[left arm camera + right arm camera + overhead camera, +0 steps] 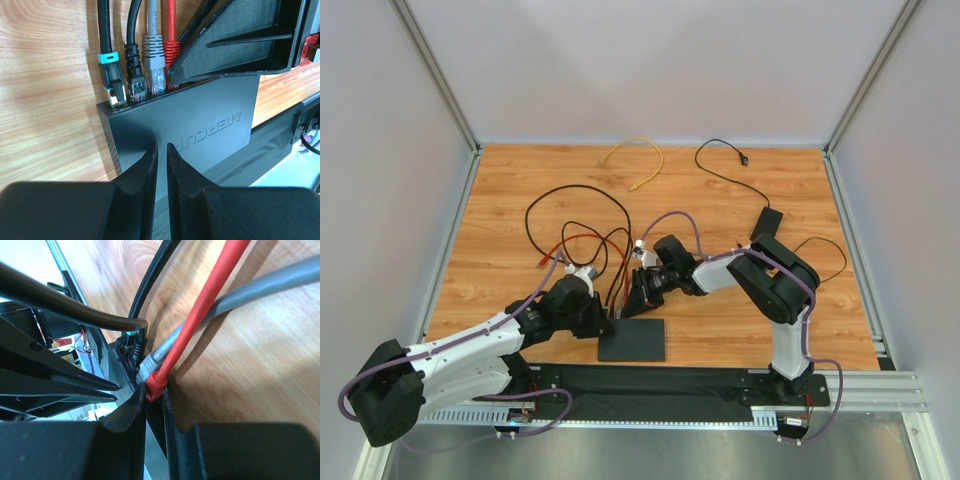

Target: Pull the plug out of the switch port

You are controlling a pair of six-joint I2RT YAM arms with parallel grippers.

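**Position.** The switch (632,340) lies flat at the near side of the tabletop (510,210), between the two arms.

**Left hand** (161,150). The tips sit over the switch's top face, near the port edge, at the left corner. The fingers are drawn almost together, leaving a thin slit with nothing in it.

**Right hand** (154,401). It is at the port edge, with the fingers closed in on either side of the red plug (156,382). The plug's boot is caught between the tips.

**Materials.**
- Switch: matte black, rectangular and low, with perforated vents on one short side and tone-on-tone lettering on top.
- Tabletop: wood-grain laminate.
- Both hands: black, with wedge-shaped fingers.

**Count.** There is one switch and two hands. Four plugs stand at the port row:
- the teal-collared plug (111,75) on a braided black cord
- the black plug (135,75)
- the grey plug (154,62) with a clear connector
- the red plug, its tip hidden behind the right hand's finger in the left wrist view
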